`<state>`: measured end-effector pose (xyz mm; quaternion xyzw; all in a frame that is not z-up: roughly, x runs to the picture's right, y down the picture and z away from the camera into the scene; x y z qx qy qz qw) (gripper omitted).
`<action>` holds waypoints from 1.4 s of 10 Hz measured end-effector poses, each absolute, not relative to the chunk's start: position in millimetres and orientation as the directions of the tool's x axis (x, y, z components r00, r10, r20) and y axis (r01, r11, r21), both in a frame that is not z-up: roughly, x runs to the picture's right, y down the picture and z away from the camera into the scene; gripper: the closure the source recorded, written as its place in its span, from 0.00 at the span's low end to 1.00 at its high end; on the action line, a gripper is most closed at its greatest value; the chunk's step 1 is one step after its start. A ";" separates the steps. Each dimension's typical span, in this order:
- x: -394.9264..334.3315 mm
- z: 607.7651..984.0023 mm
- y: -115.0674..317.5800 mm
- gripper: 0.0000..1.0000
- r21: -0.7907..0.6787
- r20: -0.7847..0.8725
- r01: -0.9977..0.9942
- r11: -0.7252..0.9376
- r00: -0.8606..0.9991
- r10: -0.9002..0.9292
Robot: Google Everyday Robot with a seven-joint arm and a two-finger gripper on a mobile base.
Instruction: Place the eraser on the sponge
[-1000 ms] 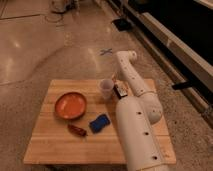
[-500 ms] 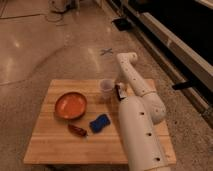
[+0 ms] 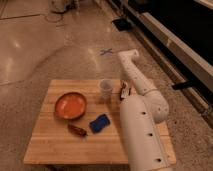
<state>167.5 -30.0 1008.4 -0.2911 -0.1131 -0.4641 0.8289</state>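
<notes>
My gripper (image 3: 123, 91) hangs at the end of the white arm, just right of a white cup (image 3: 105, 90) near the table's far edge. A small dark block with a pale face, the eraser (image 3: 123, 93), shows right at the gripper; whether it is held or resting on the table cannot be made out. The blue sponge (image 3: 99, 123) lies flat on the wooden table (image 3: 45, 145), nearer the front and a little left of the gripper.
A round orange plate (image 3: 70, 105) sits left of the sponge. A dark red-brown oblong thing (image 3: 77, 130) lies in front of the plate. The thick white arm (image 3: 142, 130) covers the table's right side. Polished floor surrounds the table.
The upper arm and gripper have shifted slightly to the right beside the cup. The sponge, plate and cup have not moved.
</notes>
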 end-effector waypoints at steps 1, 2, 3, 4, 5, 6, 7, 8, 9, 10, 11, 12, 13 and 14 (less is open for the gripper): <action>175.4 1003.2 -32.5 0.90 -0.409 0.435 0.811 0.420 0.577 -0.691; 183.9 995.9 -33.6 0.90 -0.444 0.413 0.778 0.445 0.618 -0.669; 191.0 986.1 -32.5 0.90 -0.479 0.396 0.740 0.472 0.662 -0.637; 190.8 977.6 -30.0 0.90 -0.498 0.394 0.715 0.490 0.690 -0.607; 187.0 970.0 -27.8 0.90 -0.507 0.399 0.700 0.503 0.707 -0.583; 175.8 957.9 -25.0 0.90 -0.510 0.416 0.687 0.518 0.724 -0.550; 167.2 948.8 -24.2 0.90 -0.508 0.427 0.681 0.527 0.731 -0.532; 158.1 939.4 -22.2 0.90 -0.503 0.441 0.680 0.533 0.732 -0.518; 144.1 925.3 -20.2 0.90 -0.487 0.459 0.683 0.544 0.731 -0.506; 130.6 913.2 -17.1 0.90 -0.464 0.474 0.694 0.550 0.720 -0.508; 118.7 902.5 -11.9 0.90 -0.445 0.483 0.706 0.551 0.707 -0.516; 111.0 894.3 -5.6 0.90 -0.429 0.489 0.712 0.555 0.700 -0.520; 104.5 880.9 5.9 0.90 -0.418 0.493 0.717 0.558 0.695 -0.523; 100.4 871.0 17.0 0.90 -0.413 0.497 0.714 0.565 0.697 -0.517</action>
